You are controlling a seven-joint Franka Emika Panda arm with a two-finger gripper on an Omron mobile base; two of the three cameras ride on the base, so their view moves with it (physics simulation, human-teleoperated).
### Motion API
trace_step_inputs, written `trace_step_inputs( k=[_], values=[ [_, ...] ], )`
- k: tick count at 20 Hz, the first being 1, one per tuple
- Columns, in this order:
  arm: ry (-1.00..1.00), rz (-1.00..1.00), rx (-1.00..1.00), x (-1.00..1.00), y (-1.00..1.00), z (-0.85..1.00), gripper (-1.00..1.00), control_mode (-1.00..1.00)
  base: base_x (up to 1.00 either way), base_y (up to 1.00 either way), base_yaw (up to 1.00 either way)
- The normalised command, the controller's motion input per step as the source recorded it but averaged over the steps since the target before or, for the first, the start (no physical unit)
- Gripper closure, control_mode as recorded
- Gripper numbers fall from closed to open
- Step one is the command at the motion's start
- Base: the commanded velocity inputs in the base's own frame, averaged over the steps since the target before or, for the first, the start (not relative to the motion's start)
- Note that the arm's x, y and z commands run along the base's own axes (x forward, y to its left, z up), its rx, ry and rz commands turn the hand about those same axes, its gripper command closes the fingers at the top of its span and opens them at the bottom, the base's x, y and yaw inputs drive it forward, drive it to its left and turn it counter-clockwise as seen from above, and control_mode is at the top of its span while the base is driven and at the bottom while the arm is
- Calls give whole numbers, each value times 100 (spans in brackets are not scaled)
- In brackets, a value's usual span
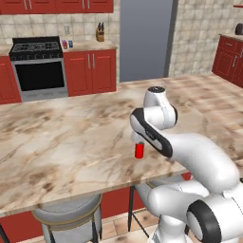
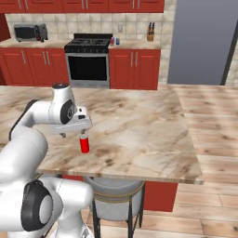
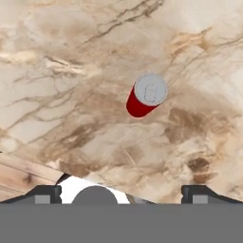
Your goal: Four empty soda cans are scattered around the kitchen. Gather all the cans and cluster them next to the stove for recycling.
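A: Any writing on the bright red soda can [image 3: 146,96]?
B: None readable; plain red side, silvery top with a tab. It stands upright on the marble island counter [image 2: 139,125], near the front edge.
A: The gripper [image 3: 121,192]?
B: Above the can, not touching; fingers spread wide, empty. In the left base view the arm hides the can's top.
A: Other cans?
B: Two small ones [image 1: 67,44] beside the stove [image 2: 88,60] on the far counter, too small to make out labels.
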Motion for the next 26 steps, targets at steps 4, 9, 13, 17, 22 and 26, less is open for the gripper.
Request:
trace_step_inputs(
  k=[4,9,13,17,22,26],
  values=[
    [0,-1,0,45,13,-31,-100,-100,0,0,0],
    [0,-2,0,41,2,-30,-100,-100,0,0,0],
    [0,-3,0,39,0,-30,-100,-100,0,0,0],
    [0,-2,0,38,0,-29,-100,-100,0,0,0],
    [0,-2,0,32,0,-27,-100,-100,0,0,0],
    [0,0,0,25,0,-26,-100,-100,0,0,0]
  ],
)
